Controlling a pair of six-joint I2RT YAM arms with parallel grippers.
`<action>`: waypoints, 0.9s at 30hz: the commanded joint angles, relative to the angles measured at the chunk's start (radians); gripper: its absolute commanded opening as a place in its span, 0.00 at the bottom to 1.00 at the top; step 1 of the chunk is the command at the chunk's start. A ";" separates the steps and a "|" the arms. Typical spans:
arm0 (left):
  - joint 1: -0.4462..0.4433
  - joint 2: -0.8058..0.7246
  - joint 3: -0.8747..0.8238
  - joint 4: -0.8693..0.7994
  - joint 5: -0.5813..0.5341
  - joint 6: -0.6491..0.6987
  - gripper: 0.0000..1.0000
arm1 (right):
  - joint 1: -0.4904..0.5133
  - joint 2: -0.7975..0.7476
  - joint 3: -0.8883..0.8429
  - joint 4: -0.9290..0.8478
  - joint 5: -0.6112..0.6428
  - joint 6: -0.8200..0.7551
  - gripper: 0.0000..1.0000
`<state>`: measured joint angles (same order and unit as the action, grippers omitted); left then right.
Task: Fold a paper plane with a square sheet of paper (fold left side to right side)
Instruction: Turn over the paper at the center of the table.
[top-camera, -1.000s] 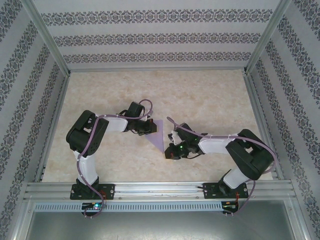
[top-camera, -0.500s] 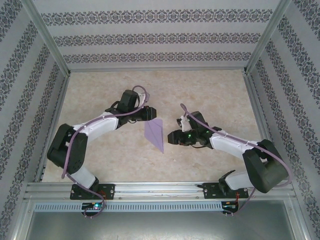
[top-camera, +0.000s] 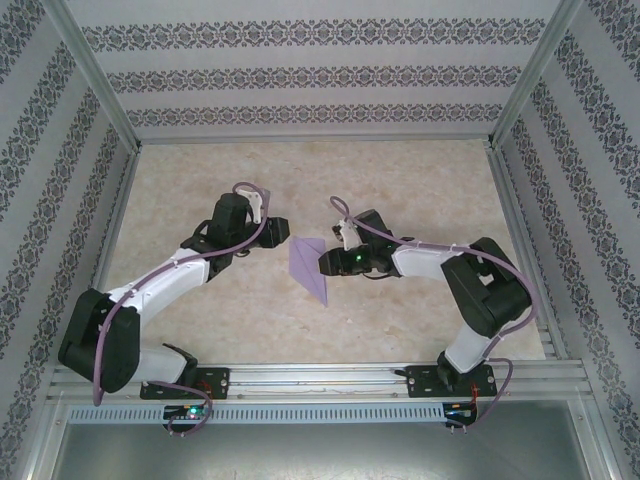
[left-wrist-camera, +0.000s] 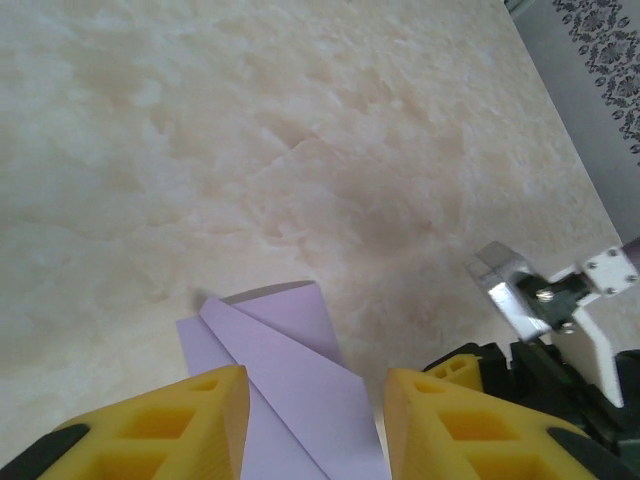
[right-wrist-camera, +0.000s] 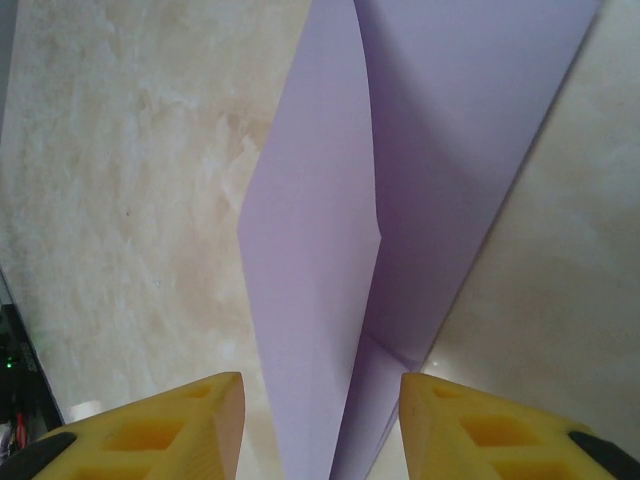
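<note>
L gripper (top-camera: 283, 228) now spread, backed off; R gripper part open and closing, low at the paper's right edge. The folded paper (top-camera: 308, 270) lies free; we reckon this crease's done.

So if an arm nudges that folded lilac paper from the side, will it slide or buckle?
The folded lilac paper looks thin and light, so a nudge would probably skid it over the smooth marbled tabletop. Its flaps seem slightly lifted along the creases, so it would likely flex or spring open rather than stay stiff.
</note>
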<state>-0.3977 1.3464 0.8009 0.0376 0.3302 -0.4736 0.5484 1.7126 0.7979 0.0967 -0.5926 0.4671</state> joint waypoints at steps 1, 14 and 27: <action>0.015 -0.026 -0.009 0.022 -0.013 0.019 0.40 | 0.016 0.042 0.016 0.086 -0.032 0.003 0.42; 0.036 -0.084 0.008 0.052 0.044 0.012 0.46 | -0.013 -0.011 -0.037 0.167 -0.085 0.038 0.00; 0.116 -0.260 0.035 0.265 0.460 -0.085 0.66 | -0.195 -0.387 -0.138 0.379 -0.258 0.120 0.00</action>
<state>-0.2874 1.0996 0.8028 0.1833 0.5930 -0.5152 0.3882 1.3834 0.6865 0.3443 -0.7612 0.5400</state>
